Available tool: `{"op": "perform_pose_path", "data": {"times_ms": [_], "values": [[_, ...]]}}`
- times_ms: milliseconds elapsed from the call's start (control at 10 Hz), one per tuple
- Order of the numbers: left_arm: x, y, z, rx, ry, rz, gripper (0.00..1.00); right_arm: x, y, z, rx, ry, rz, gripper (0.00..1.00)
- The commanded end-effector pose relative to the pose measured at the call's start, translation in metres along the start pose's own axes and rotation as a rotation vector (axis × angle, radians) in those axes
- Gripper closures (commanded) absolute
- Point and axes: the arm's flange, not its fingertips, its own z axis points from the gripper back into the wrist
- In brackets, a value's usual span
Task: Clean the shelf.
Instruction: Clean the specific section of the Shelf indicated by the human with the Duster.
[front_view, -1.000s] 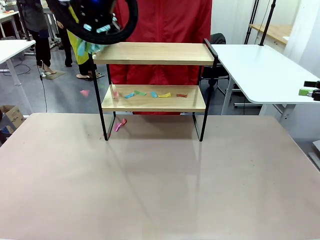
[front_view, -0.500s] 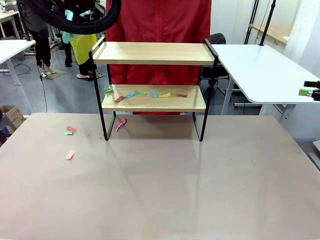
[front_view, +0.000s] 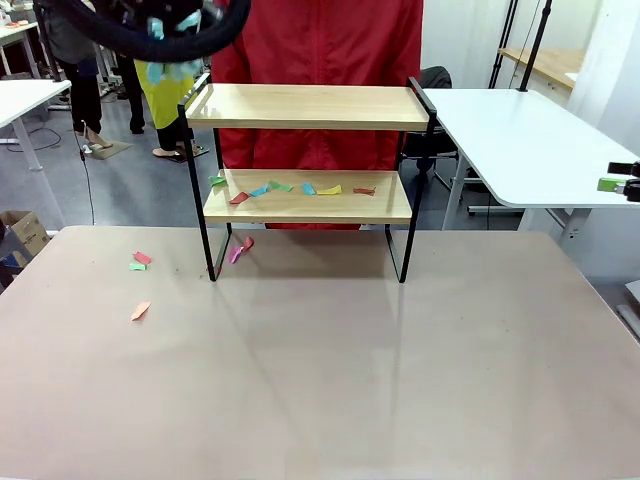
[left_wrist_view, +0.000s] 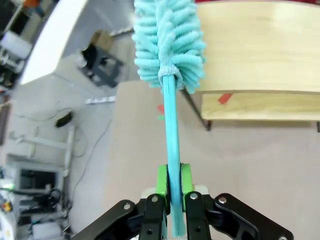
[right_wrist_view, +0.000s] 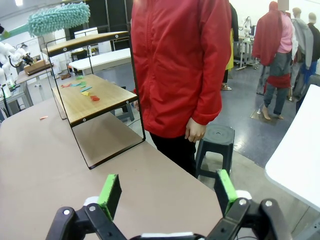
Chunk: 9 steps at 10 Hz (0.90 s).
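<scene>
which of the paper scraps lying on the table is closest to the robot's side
The orange scrap, lying alone left of the shelf; the red and green pair and the pink scrap under it lie farther back.

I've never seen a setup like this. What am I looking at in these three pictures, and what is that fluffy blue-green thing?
These are three cameras on one two-armed robot, all at the same instant. The wide picture looks across the beige table at a person in a red jacket standing behind a small two-tier wooden shelf with a black metal frame. On its lower board lie coloured paper scraps, and a few stray scraps lie on the table. The other two pictures come from cameras on the robot's wrists, looking along its fingers. The left gripper, black with green pads, is shut on the handle of a turquoise fluffy duster, raised by one end of the shelf's top board. The right gripper is open and holds nothing.
</scene>
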Motion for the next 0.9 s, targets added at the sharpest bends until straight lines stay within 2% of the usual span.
{"op": "perform_pose_path", "data": {"times_ms": [0, 200, 500, 800], "values": [[-0.007, 0.053, -0.006, -0.213, -0.033, -0.076, 0.87, 0.002, 0.001, -0.001, -0.001, -0.001, 0.003, 0.00], [-0.013, 0.086, -0.012, -0.316, -0.041, -0.178, 0.87, 0.002, 0.001, -0.001, -0.001, -0.001, 0.003, 0.00], [-0.013, 0.129, -0.019, -0.687, -0.008, -0.374, 0.87, 0.002, 0.001, -0.001, -0.001, -0.001, 0.003, 0.00], [-0.007, 0.166, -0.027, -0.864, 0.038, -0.539, 0.87, 0.002, 0.001, -0.001, -0.001, -0.001, 0.003, 0.00]]}}
